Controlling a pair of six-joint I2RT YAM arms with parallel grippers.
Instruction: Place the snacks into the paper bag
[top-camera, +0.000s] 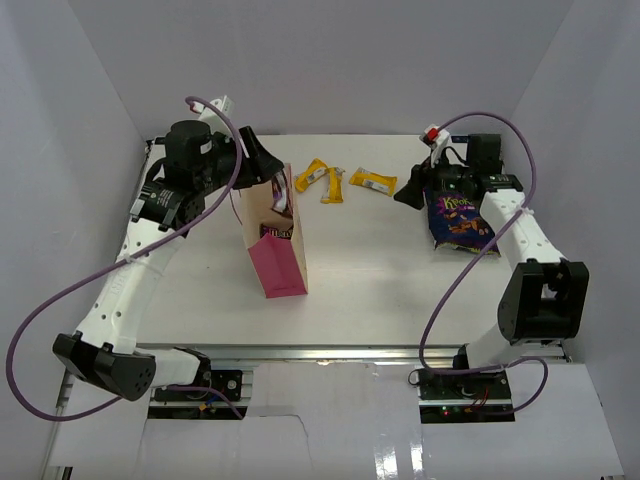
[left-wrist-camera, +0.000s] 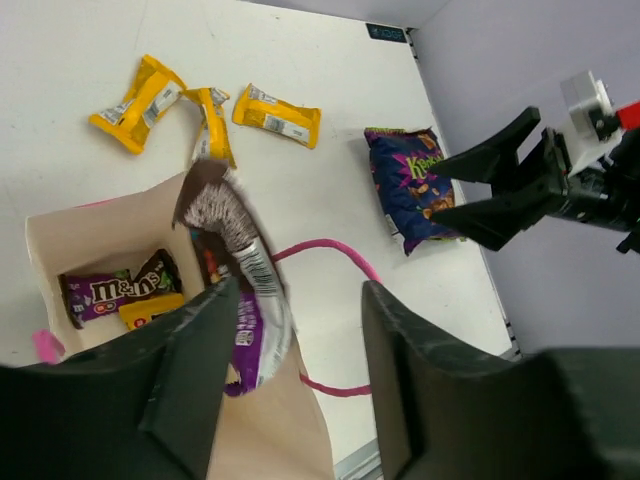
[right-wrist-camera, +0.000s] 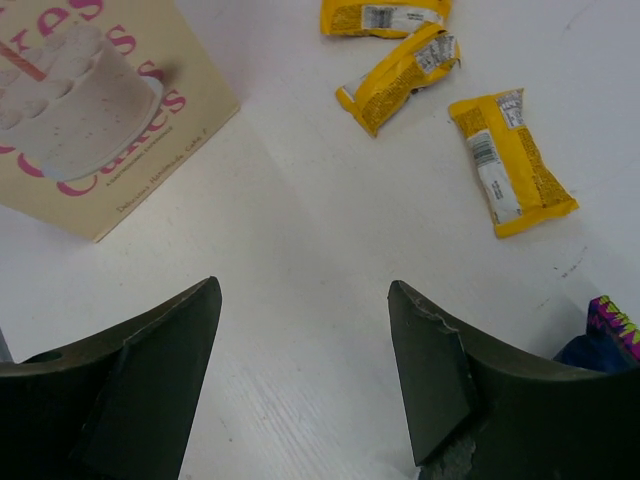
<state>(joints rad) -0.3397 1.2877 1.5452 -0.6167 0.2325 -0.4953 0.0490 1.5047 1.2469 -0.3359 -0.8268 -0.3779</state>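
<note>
- The left hand (left-wrist-camera: 300, 290) hangs over the mouth of the paper bag (left-wrist-camera: 95, 225). Its fingers are spread wide with nothing pinched between them. A dark-brown wrapper (left-wrist-camera: 240, 265) leans at the bag's rim against one finger.
- The right hand (right-wrist-camera: 302, 288) hovers wide open and empty over the counter (right-wrist-camera: 300, 180), between the paper bag and the chip bag (left-wrist-camera: 408, 185).
- Three yellow bars (right-wrist-camera: 510, 160) lie close together on the counter beyond the paper bag. They look light and crinkly, probably slick; pinch one across its short width, mid-length.
- The chip bag looks puffy and crushable, so a gentle hold on a sealed edge seems best.
- The paper bag is thin and likely tips if nudged.
- Inside it an M&M's pack (left-wrist-camera: 105, 292) and a yellow bar (left-wrist-camera: 150, 312) show, and the fingers hide the rest.
- The dark-brown wrapper's top is blurred, so I cannot tell whether it is loose or caught.
- The right wrist view shows only a corner of the chip bag.
</note>
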